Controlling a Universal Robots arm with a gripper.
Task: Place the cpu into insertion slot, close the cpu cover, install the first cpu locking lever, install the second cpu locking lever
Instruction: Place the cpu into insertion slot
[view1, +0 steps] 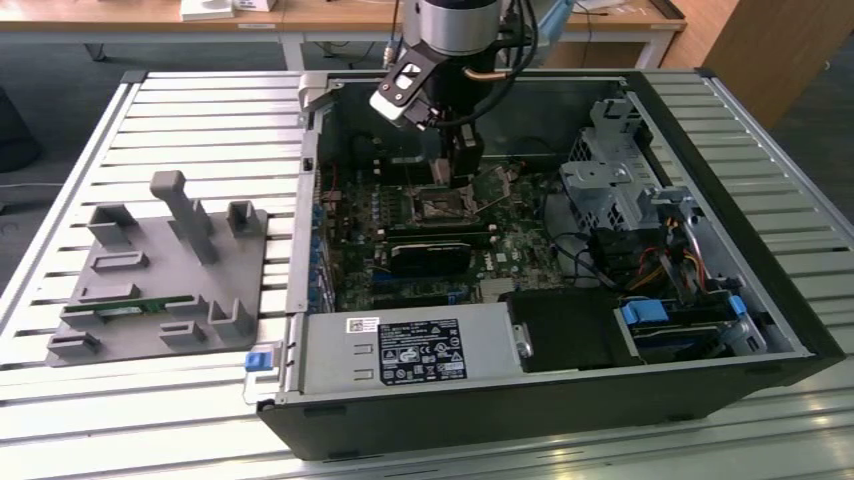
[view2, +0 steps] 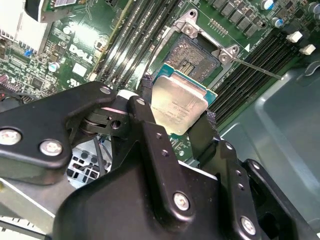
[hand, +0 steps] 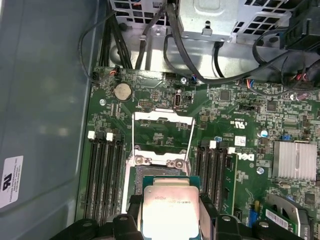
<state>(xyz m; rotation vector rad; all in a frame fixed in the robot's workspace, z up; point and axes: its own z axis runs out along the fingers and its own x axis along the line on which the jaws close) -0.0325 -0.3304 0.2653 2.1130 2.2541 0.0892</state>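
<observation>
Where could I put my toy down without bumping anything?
There are two free patches. One is the bare slatted table past the grey holder block, toward the far edge. The other is the strip on the exterior view's right of the computer case. Inside the case it is crowded: the pincer holds the cpu by the socket, with cables beside.

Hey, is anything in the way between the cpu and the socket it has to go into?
Nothing visible does. The tool holds the cpu close to the bare socket, and the cpu cover is swung open, off the socket.
</observation>
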